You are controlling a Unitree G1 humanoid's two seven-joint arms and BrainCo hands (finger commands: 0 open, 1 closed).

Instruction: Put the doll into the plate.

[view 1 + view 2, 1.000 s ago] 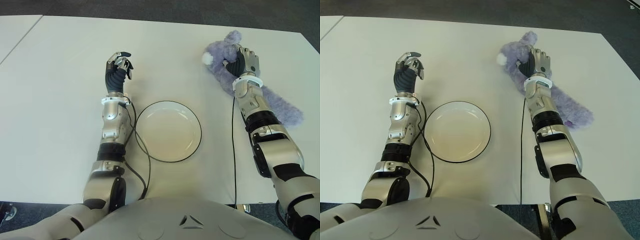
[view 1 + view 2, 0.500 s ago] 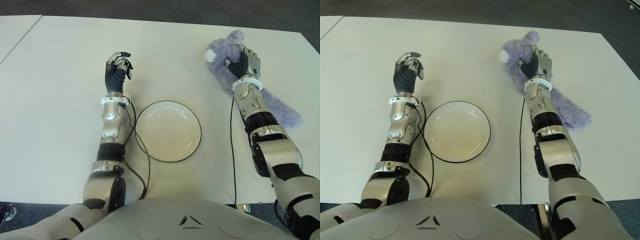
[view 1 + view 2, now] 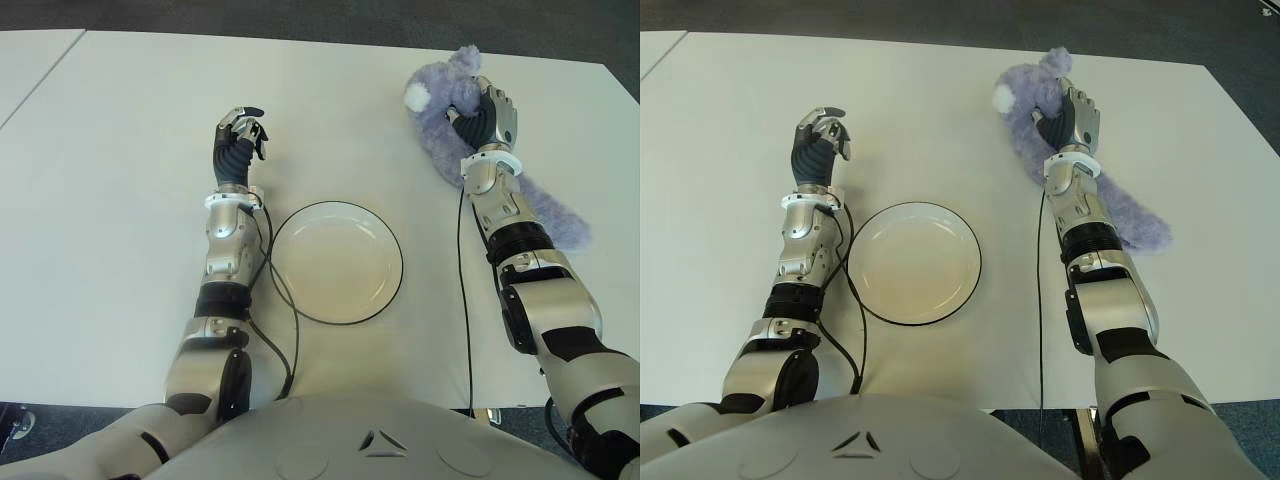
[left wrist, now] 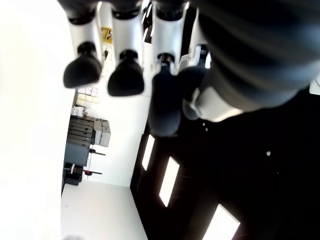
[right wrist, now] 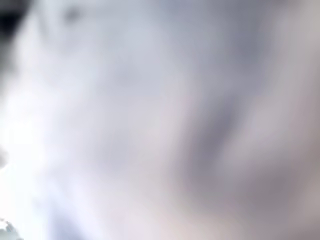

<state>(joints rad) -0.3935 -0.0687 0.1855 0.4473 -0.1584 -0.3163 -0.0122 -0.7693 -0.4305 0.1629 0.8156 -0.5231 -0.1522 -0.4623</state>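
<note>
A purple plush doll [image 3: 440, 110] with a white patch lies at the far right of the table, its long body trailing toward me under my right forearm. My right hand [image 3: 488, 118] is shut on the doll's head end, which is raised a little. Purple fur [image 5: 160, 120] fills the right wrist view. The white plate [image 3: 336, 262] with a dark rim sits empty in the middle, well to the left of the doll. My left hand [image 3: 238, 135] shows just left of the plate's far edge, fingers [image 4: 125, 75] curled and holding nothing.
The white table [image 3: 120, 180] stretches wide on the left and behind the plate. Black cables [image 3: 280, 300] run along both forearms, one skirting the plate's left rim. The table's far edge and dark floor lie beyond the doll.
My right hand has lifted the doll's head end and drawn it slightly away from me; the doll's body has slid left with it. The left hand has barely moved.
</note>
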